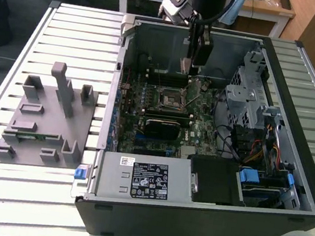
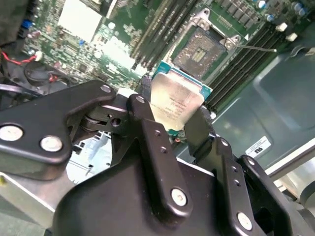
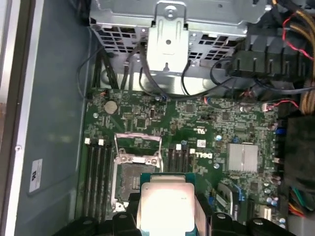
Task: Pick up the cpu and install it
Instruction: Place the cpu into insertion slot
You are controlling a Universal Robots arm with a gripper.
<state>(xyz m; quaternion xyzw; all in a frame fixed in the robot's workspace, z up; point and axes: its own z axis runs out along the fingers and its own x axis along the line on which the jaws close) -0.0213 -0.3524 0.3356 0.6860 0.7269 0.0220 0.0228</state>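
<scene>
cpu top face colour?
Pale silver on the cpu, green rim; clearest in the second wrist view.

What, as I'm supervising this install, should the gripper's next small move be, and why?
Probably a short carry to centre the cpu over the socket before lowering. The gripper is shut on the cpu's edges, holding it clear above the motherboard; in both wrist views the socket looks open and empty, and the cpu appears off to one side of it.

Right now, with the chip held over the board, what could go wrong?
1. The black gripper pinches the silver-topped square cpu by two edges only; it could slip onto the green motherboard.
2. The cpu is offset from the open metal-framed socket; lowered misaligned, it may damage the contacts.
</scene>
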